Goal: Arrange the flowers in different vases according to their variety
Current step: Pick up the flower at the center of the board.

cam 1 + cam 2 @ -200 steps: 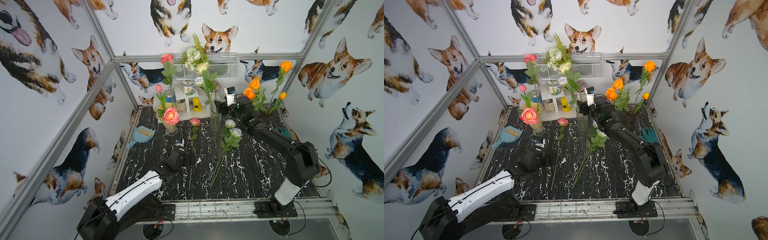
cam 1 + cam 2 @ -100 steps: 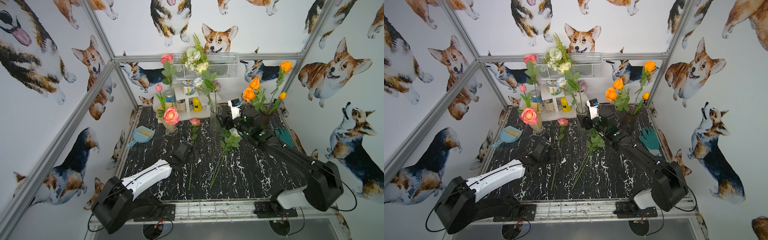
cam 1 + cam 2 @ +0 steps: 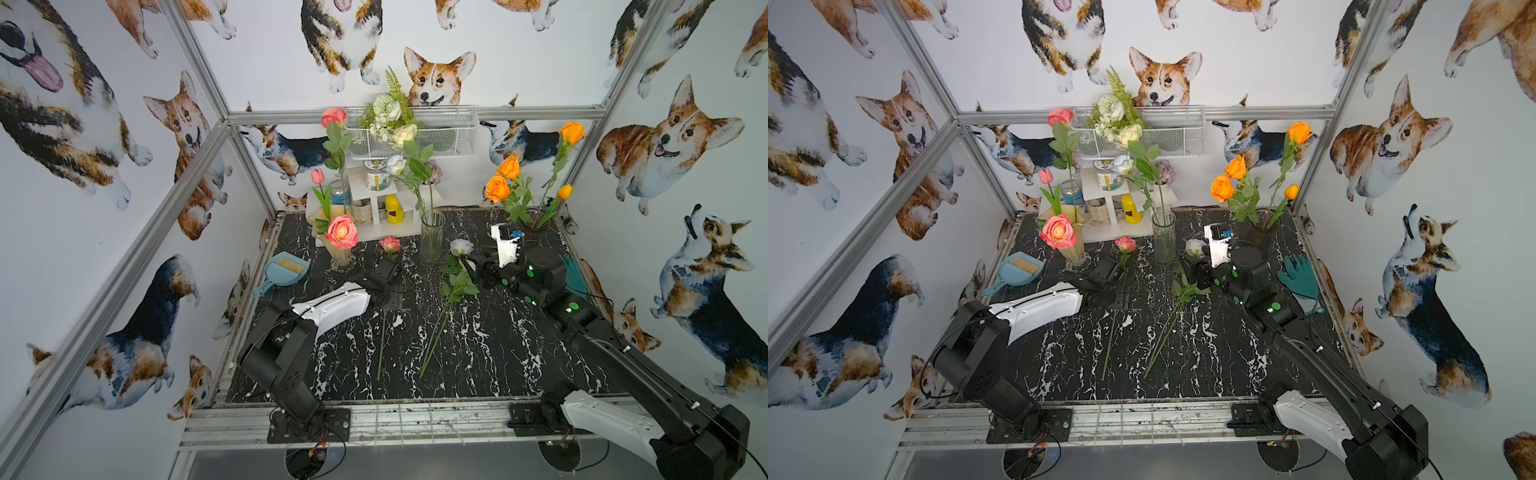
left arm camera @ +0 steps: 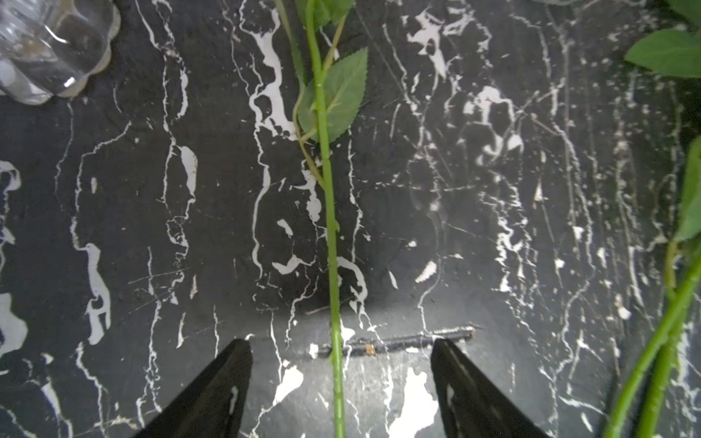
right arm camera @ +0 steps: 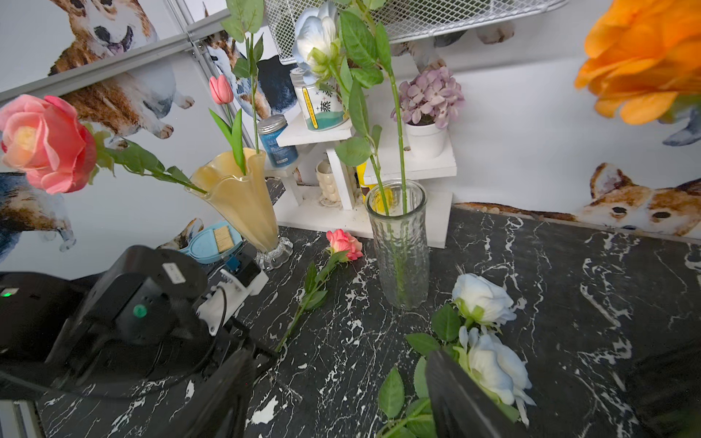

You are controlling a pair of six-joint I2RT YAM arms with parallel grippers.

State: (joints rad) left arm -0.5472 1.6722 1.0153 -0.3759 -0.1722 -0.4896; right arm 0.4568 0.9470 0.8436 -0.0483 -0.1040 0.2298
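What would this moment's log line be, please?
left fingers open astride pink rose stem | right fingers open near white roses | nothing held

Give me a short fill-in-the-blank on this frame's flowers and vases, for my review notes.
The yellow vase holds ___ flowers. The dark vase holds ___ blooms. The left tool, jaws open, straddles a green ___ lying on the table. Beside the clear vase lie two ___ roses.
Missing: pink; orange; stem; white.

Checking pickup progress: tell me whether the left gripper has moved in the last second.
Yes. The left gripper has advanced along the stem of the lying pink rose, toward its head, which has stayed put.
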